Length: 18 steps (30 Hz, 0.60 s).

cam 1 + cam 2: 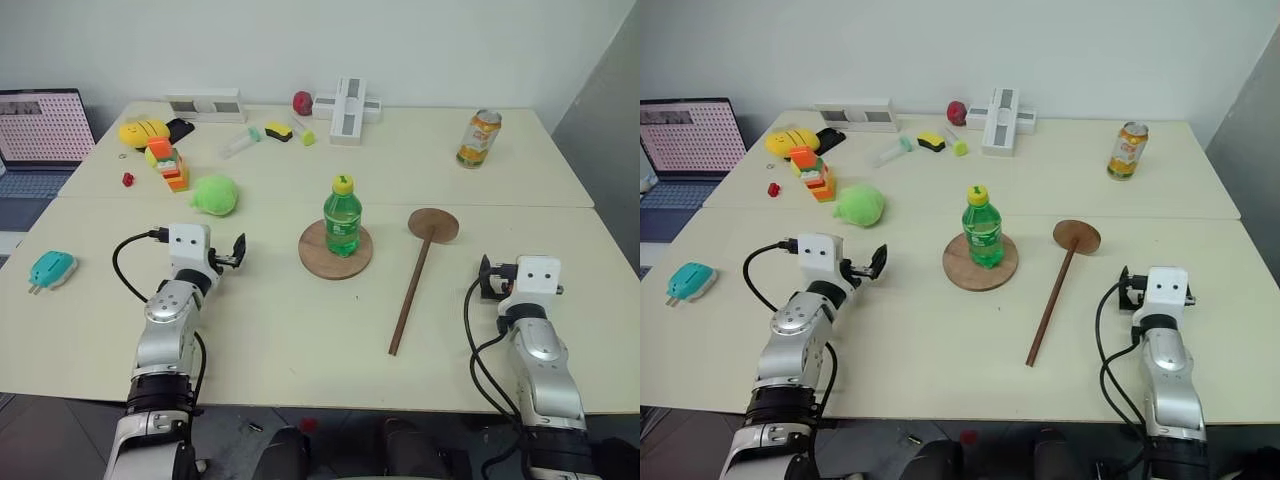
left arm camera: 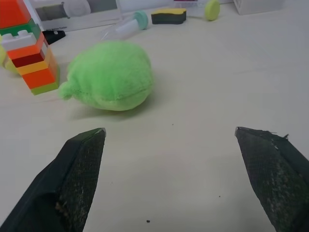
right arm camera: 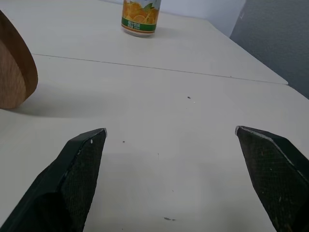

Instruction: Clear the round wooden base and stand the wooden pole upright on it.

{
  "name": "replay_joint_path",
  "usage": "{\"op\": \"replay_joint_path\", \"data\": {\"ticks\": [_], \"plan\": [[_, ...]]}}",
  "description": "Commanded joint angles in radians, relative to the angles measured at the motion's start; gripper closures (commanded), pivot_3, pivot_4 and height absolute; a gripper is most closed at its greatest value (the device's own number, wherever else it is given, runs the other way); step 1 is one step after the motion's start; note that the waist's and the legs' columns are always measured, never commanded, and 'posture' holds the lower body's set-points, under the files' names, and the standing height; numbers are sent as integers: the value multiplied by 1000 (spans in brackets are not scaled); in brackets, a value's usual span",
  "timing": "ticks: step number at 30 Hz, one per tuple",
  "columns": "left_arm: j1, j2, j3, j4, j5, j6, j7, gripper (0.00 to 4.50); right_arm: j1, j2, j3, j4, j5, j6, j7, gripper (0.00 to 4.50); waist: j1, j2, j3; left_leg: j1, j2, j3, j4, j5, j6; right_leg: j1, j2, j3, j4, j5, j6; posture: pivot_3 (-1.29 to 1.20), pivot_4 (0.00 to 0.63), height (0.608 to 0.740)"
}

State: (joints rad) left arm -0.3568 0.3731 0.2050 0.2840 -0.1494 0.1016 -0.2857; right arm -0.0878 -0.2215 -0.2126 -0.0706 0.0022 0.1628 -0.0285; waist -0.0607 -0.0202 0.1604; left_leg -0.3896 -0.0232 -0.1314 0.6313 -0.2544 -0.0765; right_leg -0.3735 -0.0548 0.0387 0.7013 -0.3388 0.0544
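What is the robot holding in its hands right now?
Nothing. The left gripper and the right gripper are both open and empty above the table. The wooden pole lies untouched, and the green bottle stands on the round wooden base.

No lettering seems legible, even on the orange can [image 3: 140,17].

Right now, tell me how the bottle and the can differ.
The bottle is green with a yellow cap; the can is orange-printed. The bottle stands on the round base mid-table; the can stands on the bare table, far right. Both are upright.
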Motion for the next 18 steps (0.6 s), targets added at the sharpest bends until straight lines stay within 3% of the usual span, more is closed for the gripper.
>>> {"op": "replay_joint_path", "data": {"ticks": [1,6,10,13,18], "plan": [[-13,14,26,-18,-15,-15,2,0,-3,-11,-13,-22,-6,-26,-3,6,0,0,0,0,0,0,0,0,0,0,0,0,0,0,0,0,150,740],[-12,49,42,-50,-48,10,-55,0,-2,-15,-16,-60,5,-4,8,6,0,0,0,0,0,0,0,0,0,0,0,0,0,0,0,0,150,740],[-27,111,46,-149,-195,111,-254,0,-4,-68,-29,-101,37,19,79,6,-1,0,0,0,0,0,0,0,0,0,0,0,0,0,0,0,150,740],[-80,193,24,-222,-312,249,-422,0,-9,-127,-47,-190,167,104,214,6,-1,0,0,0,0,0,0,0,0,0,0,0,0,0,0,0,150,740],[-257,286,-100,-218,-372,388,-670,0,3,-290,-4,-347,418,274,530,6,-2,0,0,0,0,-2,2,-2,3,3,0,-2,-1,0,0,0,150,740]]}}
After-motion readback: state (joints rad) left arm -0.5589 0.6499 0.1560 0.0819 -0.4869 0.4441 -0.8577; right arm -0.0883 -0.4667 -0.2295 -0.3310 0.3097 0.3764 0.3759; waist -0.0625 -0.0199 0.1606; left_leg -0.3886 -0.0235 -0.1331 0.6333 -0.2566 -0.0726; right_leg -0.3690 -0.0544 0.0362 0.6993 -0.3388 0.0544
